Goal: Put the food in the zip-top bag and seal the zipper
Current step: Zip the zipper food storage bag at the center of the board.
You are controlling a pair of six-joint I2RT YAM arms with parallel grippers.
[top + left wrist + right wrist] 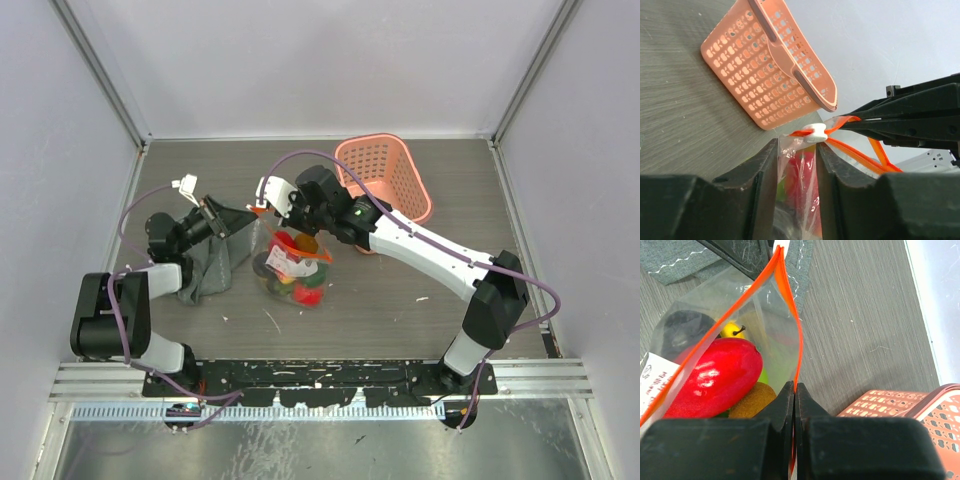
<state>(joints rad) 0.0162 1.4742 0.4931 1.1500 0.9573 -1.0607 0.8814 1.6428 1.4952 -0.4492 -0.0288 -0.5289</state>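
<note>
1. Your right gripper (794, 386) was clenched on one side of the zipper (789, 300), partway along
2. Your left gripper (797, 150) straddled the zip-top bag (799, 185) below the white slider (816, 132); whether it gripped was unclear
3. Bag sat on the table (180, 170) near the pink basket (385, 175), food (715, 375) inside

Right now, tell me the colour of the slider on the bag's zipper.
The slider is white, on the orange zipper; clearest in left wrist view.
</note>
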